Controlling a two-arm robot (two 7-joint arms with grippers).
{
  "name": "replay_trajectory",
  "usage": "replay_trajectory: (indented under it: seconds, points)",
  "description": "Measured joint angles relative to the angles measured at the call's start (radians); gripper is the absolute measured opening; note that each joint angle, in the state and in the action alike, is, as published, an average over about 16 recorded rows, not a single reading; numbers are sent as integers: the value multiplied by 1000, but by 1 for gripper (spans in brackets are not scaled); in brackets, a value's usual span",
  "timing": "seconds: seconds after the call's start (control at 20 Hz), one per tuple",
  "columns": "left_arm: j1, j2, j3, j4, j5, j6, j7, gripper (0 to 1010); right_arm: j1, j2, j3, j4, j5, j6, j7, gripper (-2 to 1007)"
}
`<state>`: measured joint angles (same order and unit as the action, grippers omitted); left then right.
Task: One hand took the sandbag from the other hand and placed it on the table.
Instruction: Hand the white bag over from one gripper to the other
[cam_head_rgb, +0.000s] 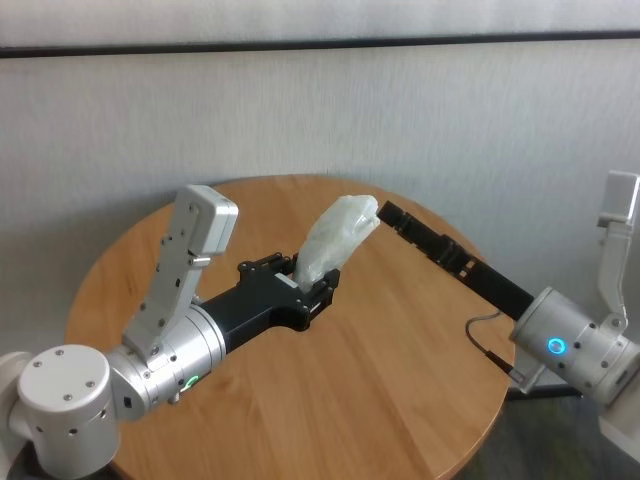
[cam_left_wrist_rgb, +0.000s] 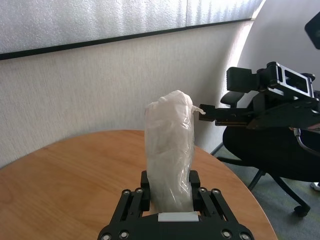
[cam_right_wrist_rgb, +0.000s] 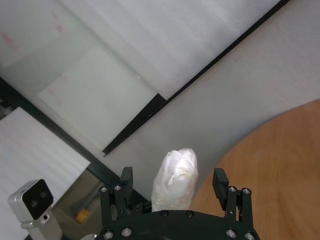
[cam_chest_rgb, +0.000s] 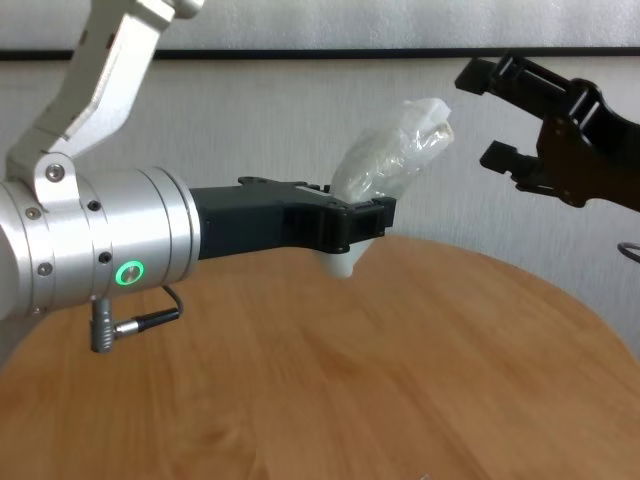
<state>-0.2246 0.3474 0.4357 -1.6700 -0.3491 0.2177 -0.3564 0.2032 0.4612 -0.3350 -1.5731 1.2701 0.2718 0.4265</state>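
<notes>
The sandbag (cam_head_rgb: 338, 236), a white lumpy pouch in clear plastic, stands tilted upward above the table (cam_head_rgb: 350, 390). My left gripper (cam_head_rgb: 312, 285), on the wrist with the green ring, is shut on its lower end. My right gripper (cam_head_rgb: 385, 214), on the blue-ring wrist, is open and points at the bag's top from the right. In the chest view its fingertips (cam_chest_rgb: 470, 76) stop just short of the sandbag (cam_chest_rgb: 390, 160). In the right wrist view the sandbag's top (cam_right_wrist_rgb: 175, 177) lines up with the gap between the open fingers. In the left wrist view one finger (cam_left_wrist_rgb: 207, 110) nearly meets the plastic.
The round wooden table (cam_chest_rgb: 350, 350) lies under both arms. A grey wall stands close behind it. A black office chair (cam_left_wrist_rgb: 270, 150) sits past the table's right edge. My left arm's upper link (cam_head_rgb: 190, 255) rises over the table's left side.
</notes>
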Motion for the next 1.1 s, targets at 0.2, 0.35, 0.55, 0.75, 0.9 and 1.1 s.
replay_trajectory:
  seconds: [0.2, 0.35, 0.55, 0.75, 0.9, 1.1]
  points:
    - [0, 0, 0, 0, 0, 0, 0, 471, 21, -6, -25, 19, 15, 16, 1, 1002]
    - [0, 0, 0, 0, 0, 0, 0, 471, 34, -10, -40, 31, 24, 23, 2, 1002]
    - [0, 0, 0, 0, 0, 0, 0, 471, 52, -15, -61, 49, 31, 29, 3, 1002]
    - [0, 0, 0, 0, 0, 0, 0, 471, 73, -22, -82, 69, 37, 33, 5, 1002]
    - [0, 0, 0, 0, 0, 0, 0, 471, 89, -29, -97, 85, 40, 35, 6, 1002]
    - [0, 0, 0, 0, 0, 0, 0, 471, 109, -37, -116, 107, 45, 37, 6, 1002]
